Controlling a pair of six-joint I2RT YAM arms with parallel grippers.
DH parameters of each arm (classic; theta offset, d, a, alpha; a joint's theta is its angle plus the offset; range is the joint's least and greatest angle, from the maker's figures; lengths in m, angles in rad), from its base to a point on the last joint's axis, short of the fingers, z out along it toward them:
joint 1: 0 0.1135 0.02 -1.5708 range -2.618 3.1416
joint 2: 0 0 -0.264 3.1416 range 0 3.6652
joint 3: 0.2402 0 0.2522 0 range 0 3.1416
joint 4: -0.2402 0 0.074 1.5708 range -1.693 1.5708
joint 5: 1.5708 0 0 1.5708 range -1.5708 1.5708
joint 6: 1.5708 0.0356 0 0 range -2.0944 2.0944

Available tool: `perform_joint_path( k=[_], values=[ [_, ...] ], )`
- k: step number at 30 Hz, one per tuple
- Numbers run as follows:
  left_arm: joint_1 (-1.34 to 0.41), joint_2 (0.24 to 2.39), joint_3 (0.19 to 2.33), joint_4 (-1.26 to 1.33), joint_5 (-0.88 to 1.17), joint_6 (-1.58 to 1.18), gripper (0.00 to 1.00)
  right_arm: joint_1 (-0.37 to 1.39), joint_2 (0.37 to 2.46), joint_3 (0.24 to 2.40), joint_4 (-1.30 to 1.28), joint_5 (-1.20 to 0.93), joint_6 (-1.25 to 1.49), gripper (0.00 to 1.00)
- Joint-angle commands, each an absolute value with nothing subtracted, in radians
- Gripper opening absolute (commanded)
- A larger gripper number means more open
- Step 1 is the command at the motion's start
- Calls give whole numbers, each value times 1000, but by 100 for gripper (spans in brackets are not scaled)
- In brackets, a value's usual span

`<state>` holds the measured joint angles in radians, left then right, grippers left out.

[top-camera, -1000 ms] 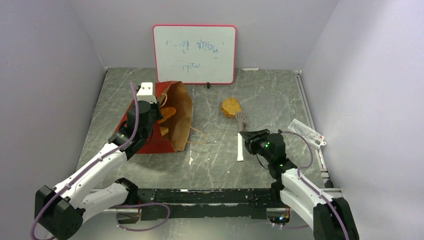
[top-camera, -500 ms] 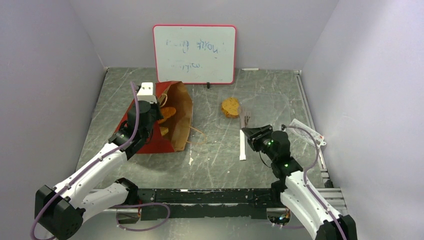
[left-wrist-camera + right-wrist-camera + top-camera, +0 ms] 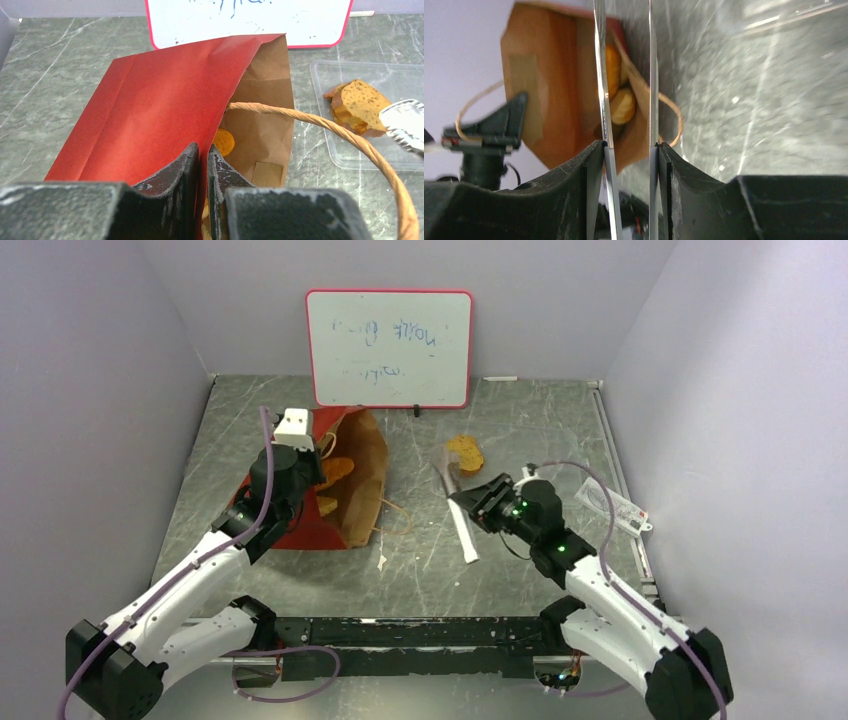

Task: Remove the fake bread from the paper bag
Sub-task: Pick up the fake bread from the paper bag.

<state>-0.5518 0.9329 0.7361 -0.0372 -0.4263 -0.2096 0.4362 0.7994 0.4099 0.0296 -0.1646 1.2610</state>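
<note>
Bread rolls (image 3: pixel 623 106) sit in the paper bag (image 3: pixel 150 100), the left gripper (image 3: pixel 202 150) pinching its rim with jaws together to hold the mouth agape, while the right gripper (image 3: pixel 629 147) clamps tongs (image 3: pixel 599 50) aimed inside (one slice (image 3: pixel 362 102) already rests on the tray (image 3: pixel 325 145)).

Orange toy bread pieces (image 3: pixel 224 141) lie mostly hidden inside the red paper carrier bag (image 3: pixel 150 110), and blue scrawl on the pink-framed whiteboard (image 3: pixel 389 348) is too faint to read.

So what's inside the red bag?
Orange bread pieces lie on the red bag's brown inside. The red wall and the left gripper hide anything deeper.
</note>
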Motion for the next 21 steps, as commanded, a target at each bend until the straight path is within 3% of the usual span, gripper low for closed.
perform_joint_path(
  k=[1, 8, 21],
  values=[
    [-556, 911, 737, -33, -400, -194, 7, 593, 882, 498, 128, -160, 1226, 41],
    [-557, 908, 747, -39, -396, -189, 7, 748, 984, 546, 206, -140, 1246, 41],
    [-557, 899, 754, -42, -373, -185, 7, 852, 1279, 608, 418, -190, 1315, 42]
  ],
)
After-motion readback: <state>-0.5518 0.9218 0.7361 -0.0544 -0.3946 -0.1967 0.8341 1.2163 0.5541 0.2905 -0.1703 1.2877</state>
